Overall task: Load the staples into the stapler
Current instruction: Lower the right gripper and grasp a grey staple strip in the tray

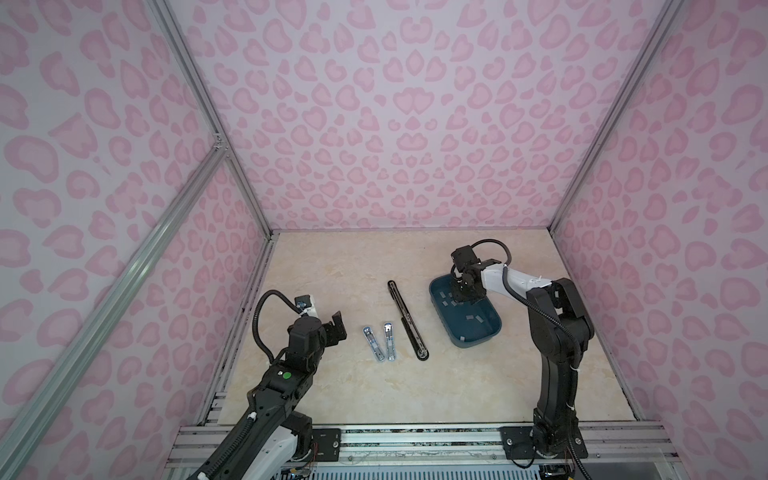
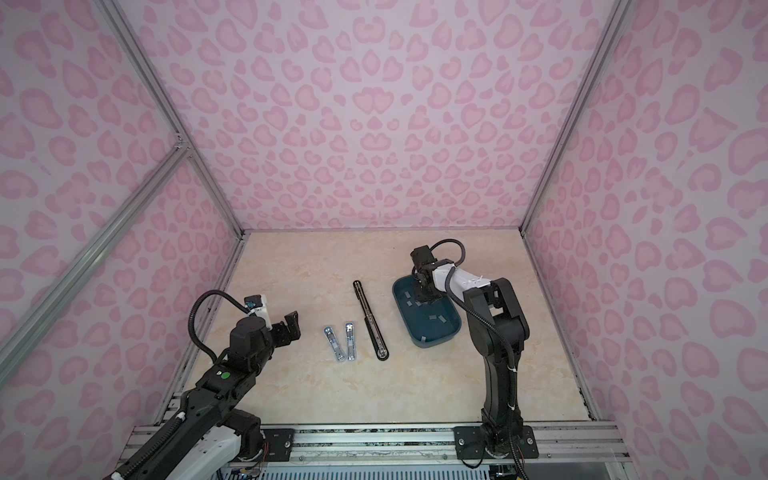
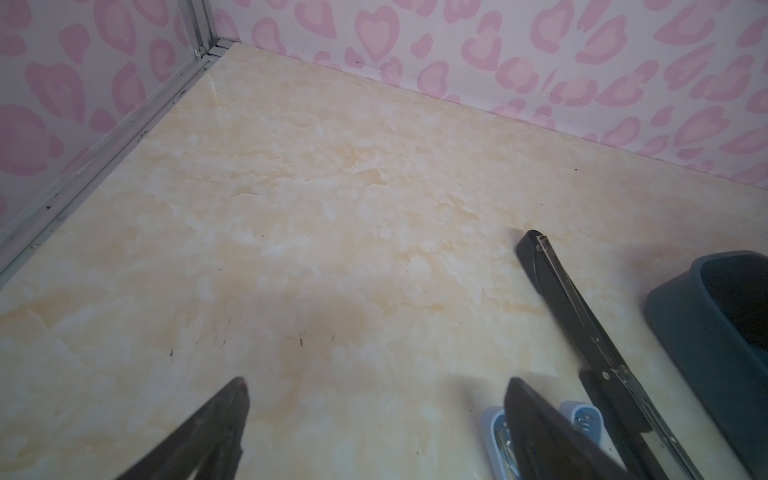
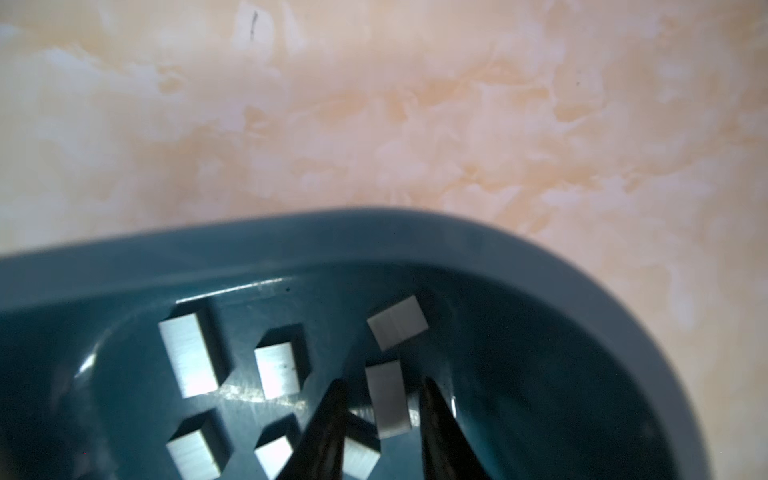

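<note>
Several grey staples [image 1: 469, 318] [image 2: 434, 318] lie loose in a dark teal tray [image 1: 478, 343] [image 4: 374, 237]. My right gripper [image 1: 467, 297] [image 4: 383, 380] reaches down into the tray's far end. Its jaws stand a little apart astride one staple strip [image 4: 386, 399], with a gap on each side. Two small light-blue staplers [image 1: 372, 343] [image 1: 389, 340] lie opened flat at mid-table, and a long black stapler [image 1: 407, 320] [image 3: 582, 324] lies opened out between them and the tray. My left gripper [image 1: 337, 322] [image 3: 376, 382] hovers wide open and empty left of the small staplers.
Pink patterned walls with aluminium frame bars enclose the beige marble table on three sides. The arm bases sit on a metal rail along the front edge. In the left wrist view the tray [image 3: 706, 332] stands just beyond the black stapler.
</note>
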